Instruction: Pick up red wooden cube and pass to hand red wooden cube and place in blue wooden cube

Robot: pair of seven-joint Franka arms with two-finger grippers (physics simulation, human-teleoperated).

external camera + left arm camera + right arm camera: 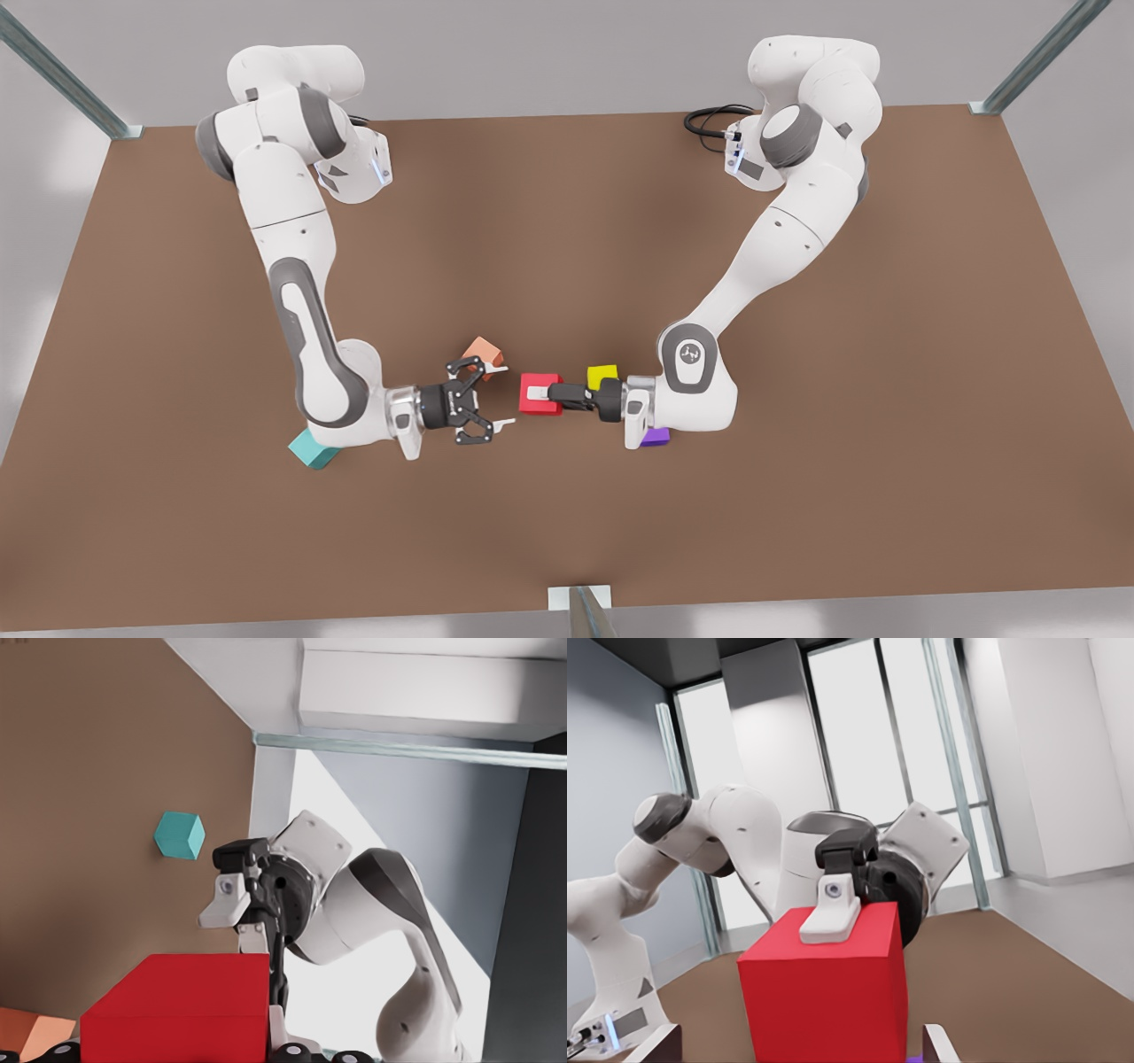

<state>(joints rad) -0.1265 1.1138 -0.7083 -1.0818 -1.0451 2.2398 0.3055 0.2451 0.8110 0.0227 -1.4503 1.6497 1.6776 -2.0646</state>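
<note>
The red wooden cube [537, 393] hangs above the table's middle, with my left gripper [542, 396], on the arm at the front view's right, shut on it. In the right wrist view, one white left finger pad [828, 917] presses on a face of the red cube [824, 1001]. My right gripper [503, 396], on the arm at the front view's left, stands open a short gap from the cube, facing it. The left wrist view has the red cube [177, 1010] close up and the right gripper [239, 920] beyond. The blue wooden cube [312, 450] lies on the table beside the right arm's wrist, also in the left wrist view [180, 835].
A pale orange cube [485, 354] sits just behind the right gripper. A yellow cube [602, 376] and a purple cube [656, 436] lie by the left arm's wrist. A metal post [580, 607] stands at the brown table's [797, 496] near edge.
</note>
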